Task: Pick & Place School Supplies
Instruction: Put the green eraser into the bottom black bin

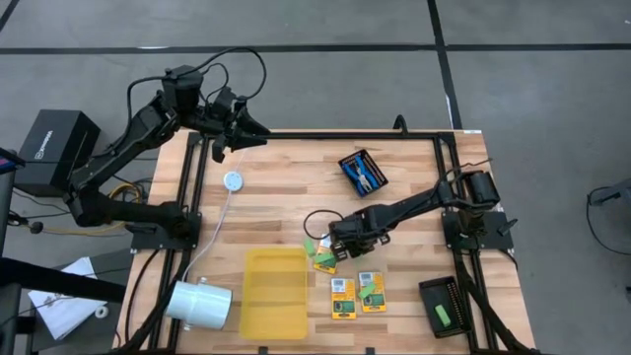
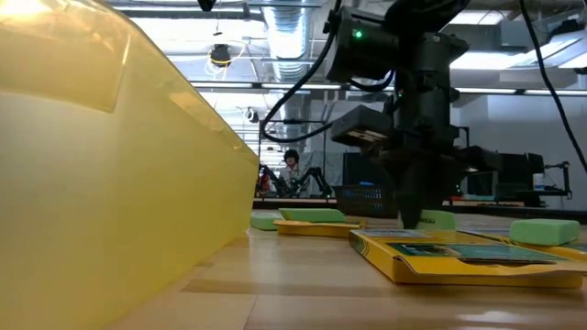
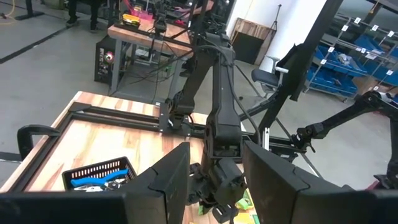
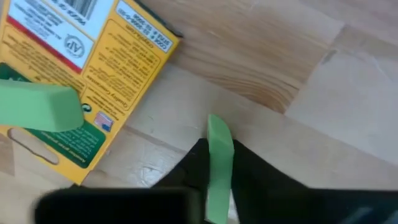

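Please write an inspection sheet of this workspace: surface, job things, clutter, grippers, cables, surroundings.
Surface: wooden table, black frame.
Job's things: three crayon boxes near the front edge; blue-handled scissors in a mesh tray; green stick in a second tray; another green stick between the right jaws.
Clutter: yellow tray, white cylinder, round white disc.
Grippers: right gripper low over the table, jaws shut on the stick; left gripper raised at the far left corner, jaws open.
Cables: white cord from the disc.
Surroundings: shelving, a person far behind.
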